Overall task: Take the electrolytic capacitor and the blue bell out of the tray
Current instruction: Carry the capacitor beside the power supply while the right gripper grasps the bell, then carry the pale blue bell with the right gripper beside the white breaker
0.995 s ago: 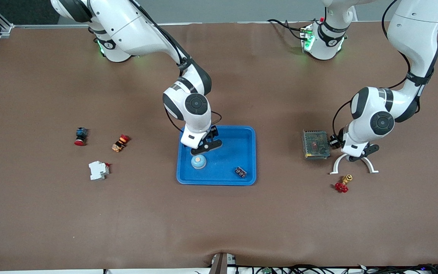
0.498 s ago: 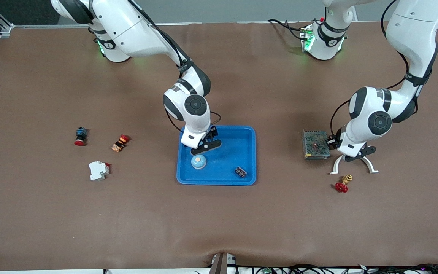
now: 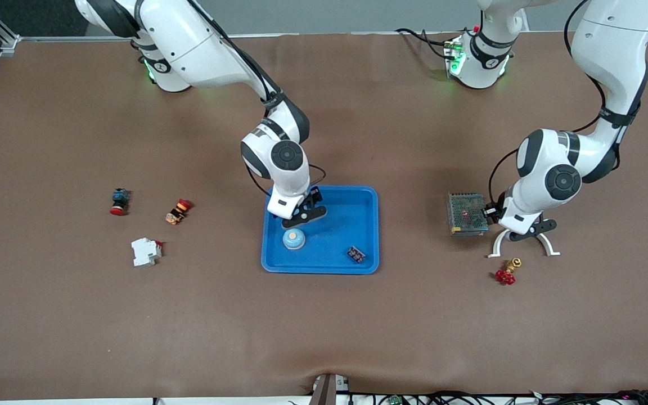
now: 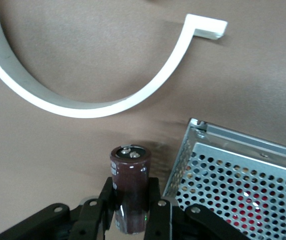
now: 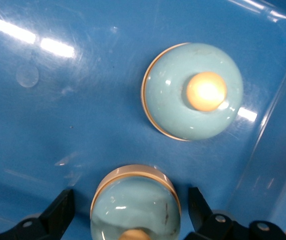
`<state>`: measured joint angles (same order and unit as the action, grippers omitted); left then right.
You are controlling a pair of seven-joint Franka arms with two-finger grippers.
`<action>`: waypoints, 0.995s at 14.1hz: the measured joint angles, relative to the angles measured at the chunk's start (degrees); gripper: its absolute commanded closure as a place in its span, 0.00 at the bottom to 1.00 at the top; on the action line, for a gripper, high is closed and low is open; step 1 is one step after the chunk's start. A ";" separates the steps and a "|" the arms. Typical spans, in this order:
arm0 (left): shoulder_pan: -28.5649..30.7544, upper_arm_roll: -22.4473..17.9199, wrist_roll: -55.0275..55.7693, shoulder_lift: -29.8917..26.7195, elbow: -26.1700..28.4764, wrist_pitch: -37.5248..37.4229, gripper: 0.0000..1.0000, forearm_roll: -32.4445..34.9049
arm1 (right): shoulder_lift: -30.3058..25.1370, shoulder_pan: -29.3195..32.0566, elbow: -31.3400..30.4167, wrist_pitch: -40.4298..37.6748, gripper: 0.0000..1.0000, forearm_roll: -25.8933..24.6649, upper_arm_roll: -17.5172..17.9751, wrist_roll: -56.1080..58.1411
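Starting at the right arm's end of the table (image 3: 324, 337), three loose parts lie as they did a second ago: a red-capped button (image 3: 119, 201), an orange switch (image 3: 178, 211) beside it, and a white breaker (image 3: 145, 251) nearer the front camera.

At mid-table sits the blue tray (image 3: 366, 225). The right gripper (image 5: 131, 202) is low over the tray's corner toward the right arm's end. Its fingers (image 5: 60, 212) are spread wide to either side of the second bell (image 5: 135, 197), and a thin strip of tray shows between each finger and that bell. The first bell (image 3: 293, 239), pale blue with an orange knob, rests upright in the tray just beside it, nearer the front camera. A small dark module (image 3: 356, 254) lies in the tray's corner toward the left arm's end. Its markings are too small to read. Tray contents have not shifted, and the right arm's wrist has moved only slightly.

Toward the left arm's end, a perforated metal power supply (image 3: 467, 214) lies flat. The left gripper (image 3: 495, 212) is just beside it, low over the table, clamped on the brown capacitor (image 4: 129, 185), which lies on its side between the fingers. No lettering on its sleeve can be made out. This gripper has edged slightly toward the power supply since a second ago. A white curved bracket (image 3: 521, 243) lies by it, and a red valve (image 3: 505, 274) lies nearer the front camera.
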<state>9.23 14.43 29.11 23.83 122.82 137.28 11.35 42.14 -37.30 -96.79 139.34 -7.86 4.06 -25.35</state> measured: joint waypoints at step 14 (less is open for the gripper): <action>-0.01 -0.24 -6.71 2.00 -0.98 -0.02 1.00 1.76 | -0.96 0.03 1.70 -3.46 0.59 0.35 0.29 0.00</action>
<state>9.22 14.19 22.40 25.83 121.84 137.26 13.11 41.18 -37.27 -95.10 135.88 -7.51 4.35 -25.35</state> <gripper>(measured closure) 0.700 0.322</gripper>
